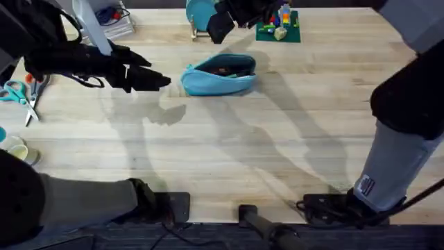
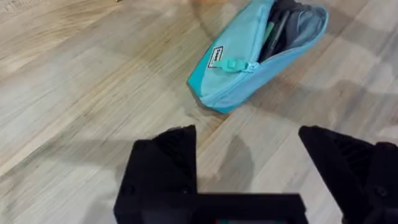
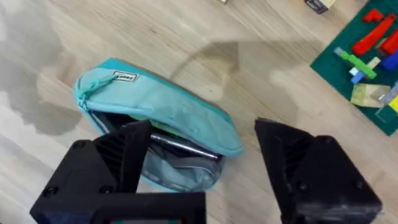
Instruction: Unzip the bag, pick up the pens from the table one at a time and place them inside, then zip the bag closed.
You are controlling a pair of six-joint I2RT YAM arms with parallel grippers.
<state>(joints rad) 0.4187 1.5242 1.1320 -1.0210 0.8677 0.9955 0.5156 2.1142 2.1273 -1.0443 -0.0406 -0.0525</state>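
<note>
I have the bag (image 1: 219,75) lying on the table (image 1: 277,160) at about 12 o'clock from the arms' bases, well forward of both. Its zipper is open along most of its length, and through the gap I see the pens (image 3: 183,147) already inside: a silver-grey barrel and darker shapes beside it. The mouth gapes upward, which is why the pens sit loose in it without sliding out.

My left gripper (image 1: 149,80) hovers just off the bag's closed end, at the bag's 9 o'clock, fingers spread and holding nothing. In the left wrist view the zipper pull (image 2: 239,65) lies near that end, so I judge this arm is placed to pin the fabric or take the pull.

My right gripper (image 1: 220,28) hangs above the bag's far side, at its 12 o'clock, fingers parted and empty; I read that as having let go over the opening.

I see no pen left on the bare wood, so I judge loading is done and zipping shut remains. The soft fabric will likely drag unless one arm braces it.
</note>
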